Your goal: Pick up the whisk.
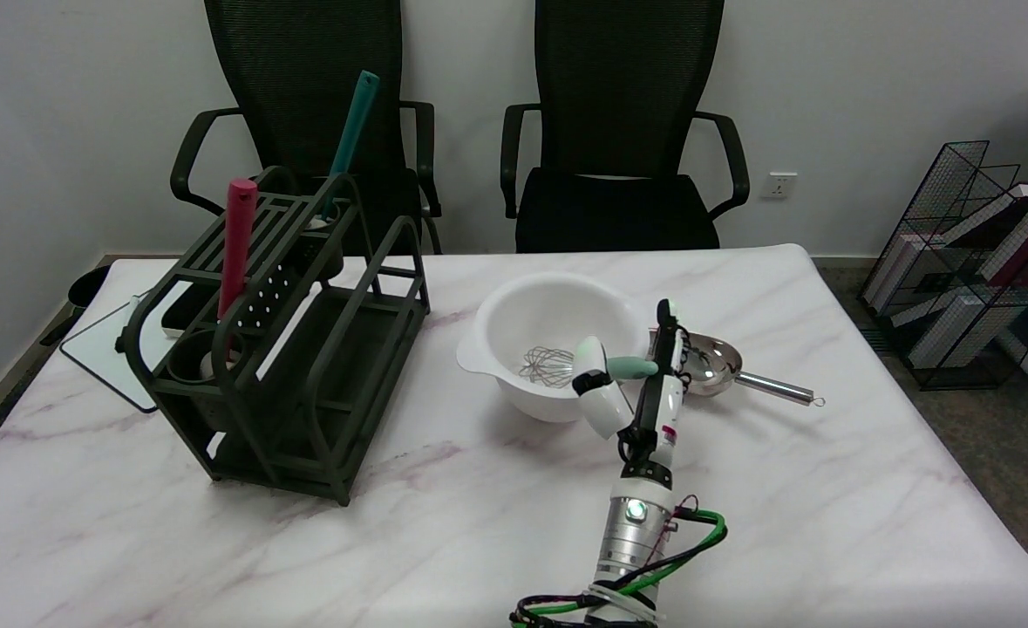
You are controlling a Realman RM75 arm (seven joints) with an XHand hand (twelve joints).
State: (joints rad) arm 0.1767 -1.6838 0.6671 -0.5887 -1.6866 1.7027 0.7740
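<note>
From the head view, the whisk [566,365] lies in the white bowl [514,314], its wire head resting on the bowl floor and its pale green handle sticking out over the right rim. The right hand [631,371] sits at that rim with its fingers around the handle's end; whether they have actually closed on it I cannot tell.

To do this well, the hand should close firmly on the handle, then lift up and slightly rightward so the wires clear the rim without dragging the light bowl along.

A metal strainer [718,365] lies just right of the hand on the worktop [827,523]. The dark rack [304,375] holds a red utensil [237,244] in its front cup and a teal utensil [350,139] in the back one.
</note>
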